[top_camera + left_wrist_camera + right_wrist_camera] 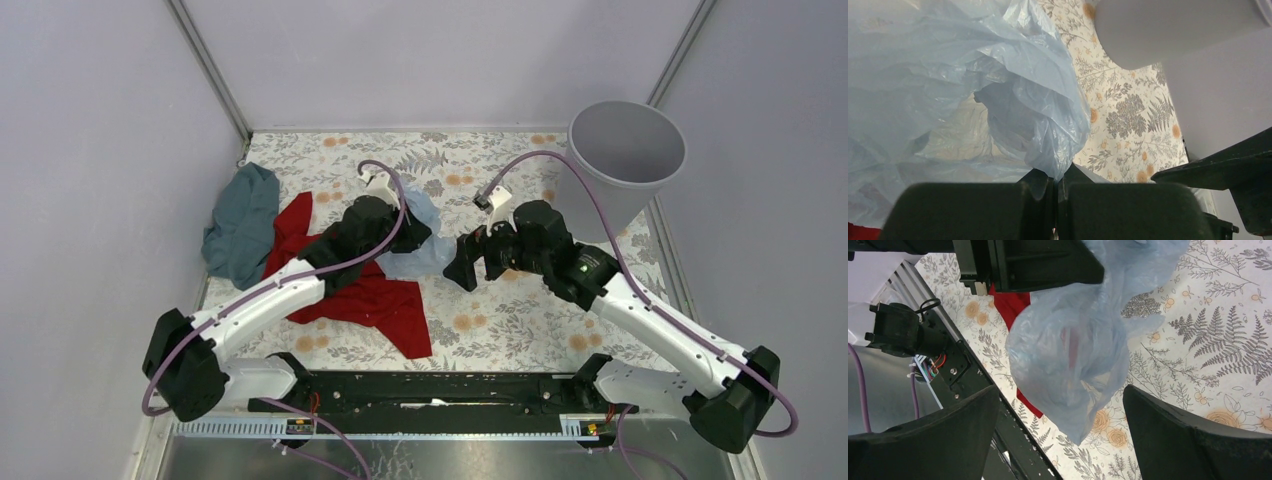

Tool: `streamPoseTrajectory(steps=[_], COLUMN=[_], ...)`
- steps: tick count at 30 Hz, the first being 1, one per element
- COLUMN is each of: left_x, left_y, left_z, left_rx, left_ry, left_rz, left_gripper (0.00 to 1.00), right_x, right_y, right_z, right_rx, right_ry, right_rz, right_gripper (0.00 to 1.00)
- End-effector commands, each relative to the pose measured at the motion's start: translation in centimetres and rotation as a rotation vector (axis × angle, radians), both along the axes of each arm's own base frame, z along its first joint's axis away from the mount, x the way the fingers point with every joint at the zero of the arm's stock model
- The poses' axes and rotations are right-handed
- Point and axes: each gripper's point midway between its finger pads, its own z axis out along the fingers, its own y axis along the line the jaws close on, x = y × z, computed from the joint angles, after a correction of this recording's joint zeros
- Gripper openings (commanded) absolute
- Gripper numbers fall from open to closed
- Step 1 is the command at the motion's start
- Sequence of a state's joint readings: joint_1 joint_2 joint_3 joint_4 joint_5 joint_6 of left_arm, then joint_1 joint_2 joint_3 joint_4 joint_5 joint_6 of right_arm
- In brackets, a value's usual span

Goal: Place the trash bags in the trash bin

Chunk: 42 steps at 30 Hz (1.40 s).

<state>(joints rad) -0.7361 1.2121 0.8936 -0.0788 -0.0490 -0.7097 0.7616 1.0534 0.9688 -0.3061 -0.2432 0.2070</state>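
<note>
The pale blue trash bag point(425, 245) hangs crumpled at the table's middle, over the edge of a red cloth. My left gripper point(408, 232) is shut on a fold of it; in the left wrist view the film point(1013, 95) runs down between the closed fingers. My right gripper point(480, 258) is open just right of the bag, not touching it; in the right wrist view the bag point(1073, 360) hangs between and beyond its spread fingers. The light grey trash bin point(625, 165) stands upright at the far right corner and shows in the left wrist view point(1173, 30).
A red cloth point(360, 290) lies under my left arm. A teal-grey cloth point(240, 225) lies at the left. Grey walls close the table at back and sides. The black base rail point(430, 392) runs along the near edge.
</note>
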Motion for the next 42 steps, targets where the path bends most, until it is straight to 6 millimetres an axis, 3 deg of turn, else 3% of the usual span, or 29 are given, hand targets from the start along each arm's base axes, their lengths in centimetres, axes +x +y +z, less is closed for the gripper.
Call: streamPoseTrajectory(steps=[1, 5, 7, 9, 10, 11, 12, 13, 15, 19, 23, 26, 28, 32, 37, 42], left_x=[0.2, 0.2, 0.2, 0.1, 0.1, 0.1, 0.2, 0.1, -0.7, -2.6, -3.5, -2.7, -1.6, 0.6, 1.7, 3.7], left_y=[-1.7, -2.2, -2.6, -2.6, -2.3, -1.8, -1.3, -0.9, -0.7, -1.0, -1.7, -3.9, -5.3, -7.9, -10.4, -9.3], left_z=[2.5, 2.3, 2.3, 1.8, 1.5, 1.3, 1.1, 1.1, 1.5, 0.4, -2.2, -3.2, -3.6, -6.4, -11.5, -16.2], left_rx=[-0.042, -0.044, -0.039, -0.015, 0.001, 0.014, 0.02, 0.016, -0.015, -0.104, -0.235, -0.272, -0.261, -0.206, -0.196, -0.094], left_ry=[-0.026, -0.012, -0.01, 0.002, 0.006, 0.004, 0.002, -0.004, -0.009, 0.045, 0.113, 0.148, 0.152, 0.178, 0.274, 0.285], left_rz=[-0.074, -0.093, -0.112, -0.125, -0.117, -0.098, -0.076, -0.061, -0.072, -0.104, -0.097, -0.135, -0.136, -0.129, -0.15, -0.022], left_gripper=[0.0, 0.0, 0.01, 0.23, 0.44, 0.62, 0.81, 0.91, 0.99, 0.99, 0.58, 0.37, 0.29, 0.21, 0.17, 0.17], right_x=[0.8, 2.1, 3.0, 3.9, 4.4, 4.7, 4.9, 4.8, 4.3, 3.9, 3.9, 3.6, 3.5, 3.3, 3.3, 3.1], right_y=[1.5, 2.0, 1.4, -0.3, -1.6, -3.1, -4.7, -5.8, -6.9, -8.5, -8.9, -8.4, -8.2, -8.1, -7.4, -7.3], right_z=[1.6, -0.2, -0.6, -1.4, -2.0, -2.7, -3.4, -4.2, -5.4, -6.8, -6.0, -5.8, -6.1, -6.3, -4.3, -0.3], right_rx=[0.05, 0.043, 0.059, 0.083, 0.103, 0.114, 0.123, 0.136, 0.169, 0.175, 0.175, 0.17, 0.166, 0.152, 0.19, 0.251], right_ry=[-0.029, 0.027, 0.04, 0.051, 0.076, 0.101, 0.122, 0.142, 0.177, 0.176, 0.137, 0.137, 0.143, 0.149, 0.136, 0.116], right_rz=[0.005, -0.07, -0.163, -0.315, -0.429, -0.546, -0.652, -0.723, -0.793, -0.858, -0.852, -0.81, -0.794, -0.781, -0.739, -0.719], right_gripper=[0.97, 0.8, 0.61, 0.25, 0.08, 0.0, 0.0, 0.0, 0.0, 0.0, 0.0, 0.0, 0.0, 0.0, 0.0, 0.0])
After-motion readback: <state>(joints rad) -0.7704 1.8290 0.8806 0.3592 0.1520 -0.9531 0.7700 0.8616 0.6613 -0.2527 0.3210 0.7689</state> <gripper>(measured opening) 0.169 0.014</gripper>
